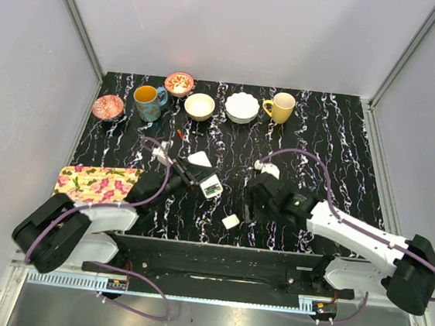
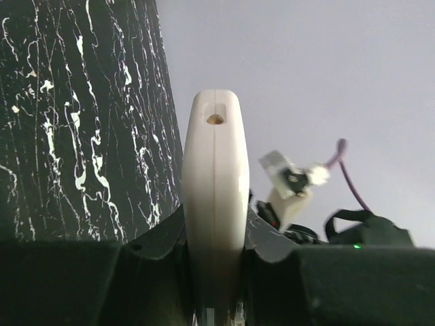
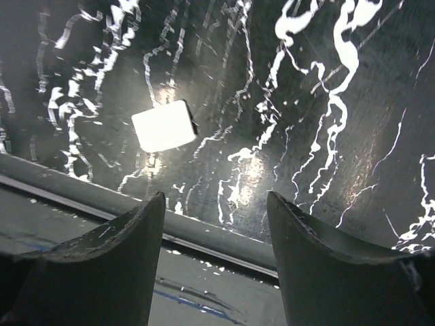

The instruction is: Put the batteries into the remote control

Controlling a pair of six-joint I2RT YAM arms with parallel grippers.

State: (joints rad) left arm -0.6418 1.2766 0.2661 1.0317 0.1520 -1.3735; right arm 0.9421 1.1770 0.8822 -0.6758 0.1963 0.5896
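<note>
Left fingers [image 2: 153, 241] pinch the remote control [image 2: 214, 197] flat, battery side up, over the middle of the bench [image 1: 344, 145], right fingers [image 3: 115, 258] spread near the white back-cover panel [image 3: 163, 125] by its near edge; I'd centre over the panel, drop square, grip its sides lightly, hold remote steady.

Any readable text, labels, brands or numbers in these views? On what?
No text can be read in any view.
remote control: plain white edge, no print showing.
small white panel: blank, washed out by glare.
stickers on the front rail: too small to read.
</note>
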